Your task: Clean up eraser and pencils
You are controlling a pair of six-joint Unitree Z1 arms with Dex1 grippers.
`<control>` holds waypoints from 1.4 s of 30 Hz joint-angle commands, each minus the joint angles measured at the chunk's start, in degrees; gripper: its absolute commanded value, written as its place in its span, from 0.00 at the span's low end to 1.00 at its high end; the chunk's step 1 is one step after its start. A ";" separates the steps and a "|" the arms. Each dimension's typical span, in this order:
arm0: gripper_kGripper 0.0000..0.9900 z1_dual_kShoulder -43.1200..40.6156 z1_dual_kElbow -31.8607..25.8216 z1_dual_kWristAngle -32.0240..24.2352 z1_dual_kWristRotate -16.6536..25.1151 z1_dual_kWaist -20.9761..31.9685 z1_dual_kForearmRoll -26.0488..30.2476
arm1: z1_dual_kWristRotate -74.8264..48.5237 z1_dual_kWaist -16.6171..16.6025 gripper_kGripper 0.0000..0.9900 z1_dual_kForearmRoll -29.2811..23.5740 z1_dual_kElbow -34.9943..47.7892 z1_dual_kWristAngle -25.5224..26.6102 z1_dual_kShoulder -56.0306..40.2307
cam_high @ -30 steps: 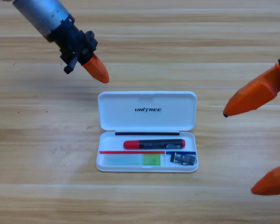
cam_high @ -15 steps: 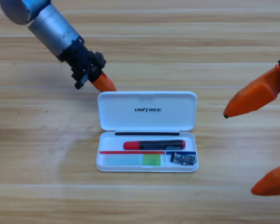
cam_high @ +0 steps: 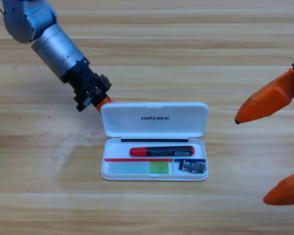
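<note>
Pressing behind the case lid's back-left corner, seemingly to tip it shut, the left gripper hides its jaws. Red pencil, flat green piece and eraser lie inside the case's tray. The right gripper waits spread apart at the table's right edge.

White case, black lettering on lid. Inside it: red pencil with black end, flat light green piece, black eraser.
</note>
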 commanded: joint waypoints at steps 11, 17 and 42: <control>0.00 -3.29 5.39 -0.49 -0.57 -8.05 -2.32 | 0.96 -1.14 1.00 -1.95 1.66 0.67 -0.64; 0.00 -3.20 9.17 0.13 -1.98 -9.72 -6.80 | 1.05 -1.14 1.00 -1.95 1.57 0.67 -0.46; 0.00 -8.30 21.12 4.96 -5.67 -11.48 -18.49 | 1.58 -1.14 1.00 -2.04 1.48 0.67 0.33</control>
